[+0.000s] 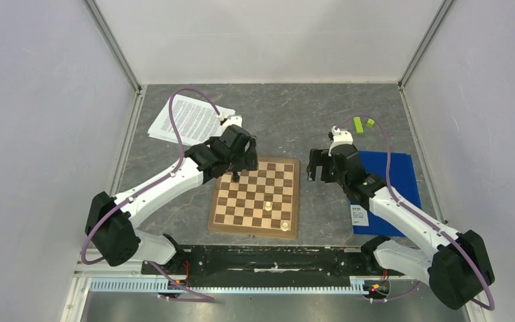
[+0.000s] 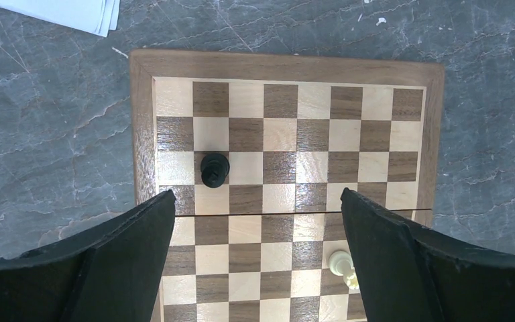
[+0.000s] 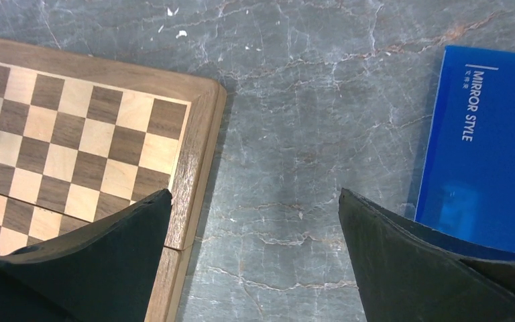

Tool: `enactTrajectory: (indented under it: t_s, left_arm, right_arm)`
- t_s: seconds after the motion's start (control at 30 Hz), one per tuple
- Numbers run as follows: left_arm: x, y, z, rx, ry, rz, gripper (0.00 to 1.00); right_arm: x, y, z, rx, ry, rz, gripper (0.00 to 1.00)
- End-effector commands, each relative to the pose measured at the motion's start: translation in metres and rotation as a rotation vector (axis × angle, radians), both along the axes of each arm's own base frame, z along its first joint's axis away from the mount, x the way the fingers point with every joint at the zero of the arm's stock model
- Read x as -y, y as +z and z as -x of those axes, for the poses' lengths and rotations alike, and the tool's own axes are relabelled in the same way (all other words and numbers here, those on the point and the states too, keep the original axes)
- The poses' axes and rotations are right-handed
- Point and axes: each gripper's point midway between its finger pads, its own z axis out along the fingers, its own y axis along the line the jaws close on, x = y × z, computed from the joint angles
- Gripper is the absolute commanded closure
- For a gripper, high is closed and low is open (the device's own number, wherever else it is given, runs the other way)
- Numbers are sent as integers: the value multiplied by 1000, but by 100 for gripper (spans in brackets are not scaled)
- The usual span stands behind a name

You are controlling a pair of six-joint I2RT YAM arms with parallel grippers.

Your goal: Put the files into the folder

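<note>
Hovering both arms by the chessboard (image 1: 255,198), we are sizing up the layout. The folder (image 1: 402,178) is lying flat at the right, under the right arm, its long axis running away from us. The files (image 1: 198,121) are sitting back-left, beyond the nearer left gripper (image 2: 258,201). That and the right gripper (image 3: 255,198) are spread wide, holding nothing.

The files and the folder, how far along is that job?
Nothing looks done: the files lie at the far left, and the folder lies closed at the right. Nothing is in hand: the left gripper hangs open over the chessboard, the right gripper open beside the folder. Left: open it, bring the sheets, insert them.
</note>
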Motion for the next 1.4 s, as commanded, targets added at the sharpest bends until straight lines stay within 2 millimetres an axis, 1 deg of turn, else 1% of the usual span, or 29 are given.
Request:
enactTrajectory:
  t_s: [0.0, 0.13, 0.3, 0.43, 0.57, 0.73, 0.97, 1.03, 1.23, 1.37]
  left_arm:
    - [0, 16, -10, 29, 62, 40, 1]
    - [-4, 20, -10, 25, 54, 33, 1]
    - [-2, 25, -11, 5, 40, 63, 1]
    - [-4, 36, -13, 4, 37, 82, 1]
    - [-10, 47, -16, 9, 41, 85, 1]
    - [-20, 55, -18, 10, 60, 79, 1]
    - [-29, 60, -17, 3, 70, 104, 1]
    - [-33, 63, -17, 3, 73, 103, 1]
    - [-46, 74, -16, 23, 87, 114, 1]
    - [-55, 78, -15, 32, 98, 125, 1]
  right_arm:
    - [-2, -9, 3, -20, -2, -3, 2]
    - [-11, -20, 10, -65, 25, 2, 2]
    - [-27, -31, 25, -99, 61, -27, 2]
    - [-42, -51, 45, -159, 94, -50, 2]
    - [-59, -72, 65, -216, 139, -50, 2]
    - [-75, -87, 79, -261, 166, -77, 2]
    - [-96, -89, 86, -277, 182, -126, 2]
    - [-105, -89, 89, -284, 193, -153, 2]
    - [-146, -82, 89, -288, 252, -179, 2]
    - [-170, -86, 91, -315, 289, -181, 2]
